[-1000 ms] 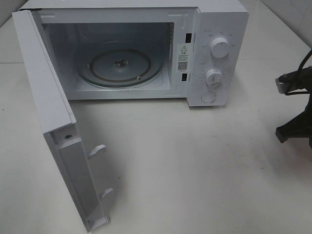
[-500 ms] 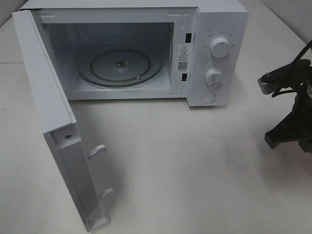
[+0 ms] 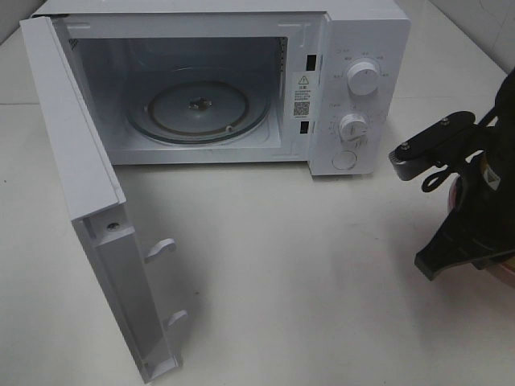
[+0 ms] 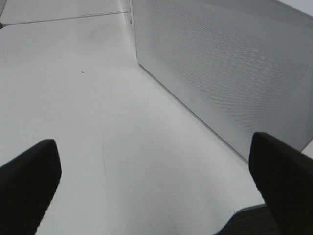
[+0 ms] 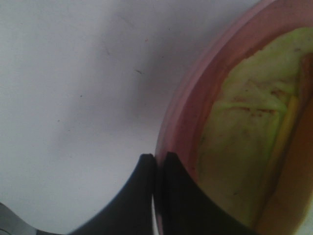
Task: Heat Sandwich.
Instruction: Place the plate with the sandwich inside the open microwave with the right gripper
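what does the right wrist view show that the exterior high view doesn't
Only the right wrist view shows the sandwich lying on the pink plate, and the right gripper with its jaws shut on the plate's rim. Only the exterior high view shows the microwave, its door swung open and the glass turntable bare. Both show the right gripper, a bit of the pink plate and the white table.
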{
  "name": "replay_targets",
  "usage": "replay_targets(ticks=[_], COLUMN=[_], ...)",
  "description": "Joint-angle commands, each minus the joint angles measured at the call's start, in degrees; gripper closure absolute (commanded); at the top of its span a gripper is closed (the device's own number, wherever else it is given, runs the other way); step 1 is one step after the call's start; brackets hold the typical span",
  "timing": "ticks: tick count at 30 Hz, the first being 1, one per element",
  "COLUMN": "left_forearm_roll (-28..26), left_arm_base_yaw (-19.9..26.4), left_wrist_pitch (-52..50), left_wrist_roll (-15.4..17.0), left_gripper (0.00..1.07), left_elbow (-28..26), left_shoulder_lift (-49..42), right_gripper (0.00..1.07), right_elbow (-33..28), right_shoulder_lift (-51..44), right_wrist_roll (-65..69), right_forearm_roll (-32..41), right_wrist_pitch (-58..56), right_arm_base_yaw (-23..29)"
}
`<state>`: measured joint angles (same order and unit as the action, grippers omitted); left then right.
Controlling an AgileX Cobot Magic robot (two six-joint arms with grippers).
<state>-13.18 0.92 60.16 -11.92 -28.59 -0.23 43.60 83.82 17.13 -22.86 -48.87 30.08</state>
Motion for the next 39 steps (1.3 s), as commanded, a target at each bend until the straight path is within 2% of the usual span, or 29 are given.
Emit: replay_targets(ticks=[1, 25, 30, 39], left_forearm_roll=[-0.2, -0.2, -0.2, -0.2], left_arm_base_yaw=[0.0, 0.0, 0.0, 0.0], left_wrist_pitch=[-0.4, -0.4, -0.4, -0.4], left_wrist_roll=[0.3, 0.3, 0.3, 0.3], left_gripper=[0.07, 0.07, 0.07, 0.07], left_elbow=[0.3, 0.3, 0.3, 0.3], left_shoulder_lift=[-1.6, -1.6, -1.6, -1.6], right_gripper=[1.07, 1.07, 1.07, 1.07], right_elbow=[-0.2, -0.2, -0.2, -0.2], right_shoulder_lift=[-1.7, -2.3, -2.3, -2.3], right_wrist_roll=[0.2, -3.1, -6.8, -16.0], right_forearm_roll=[-1.3, -3.7, -3.7, -3.7], right_wrist_pitch=[-0.9, -1.7, -1.6, 1.4], right_arm_base_yaw=[2.2, 21.7, 24.2, 24.5])
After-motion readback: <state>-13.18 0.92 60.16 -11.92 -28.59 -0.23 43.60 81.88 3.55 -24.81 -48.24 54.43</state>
